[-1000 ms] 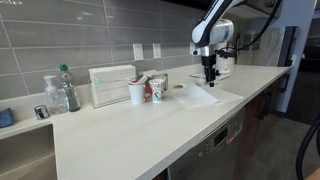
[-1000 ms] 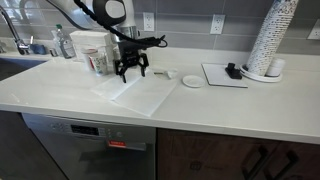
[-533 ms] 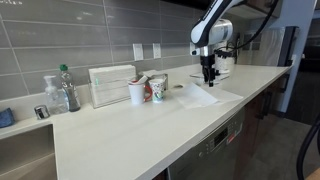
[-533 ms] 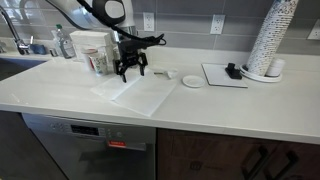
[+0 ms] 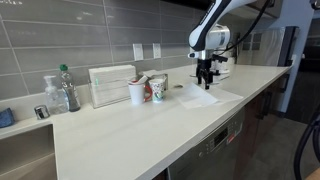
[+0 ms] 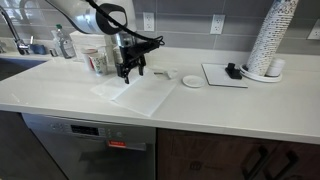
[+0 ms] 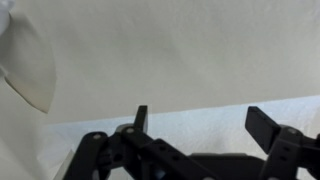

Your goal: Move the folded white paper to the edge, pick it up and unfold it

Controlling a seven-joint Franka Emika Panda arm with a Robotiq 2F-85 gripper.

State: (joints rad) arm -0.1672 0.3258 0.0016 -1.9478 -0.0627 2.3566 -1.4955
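Even indoor light, soft shadows; wrist view dim, blurred.

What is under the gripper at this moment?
The folded white paper lies flat on the countertop. The gripper stands over its wall-side part, jaws open. Whether the fingertips touch the sheet cannot be told, and the paper hides the counter beneath it.

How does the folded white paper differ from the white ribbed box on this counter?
The paper lies flat on the counter; the ribbed box stands upright by the tiled wall. The paper's surface is smooth and plain; the box's front is ribbed. The paper sits under the open gripper; the box stands apart from it, beside the cups. Both are white and on the same counter.
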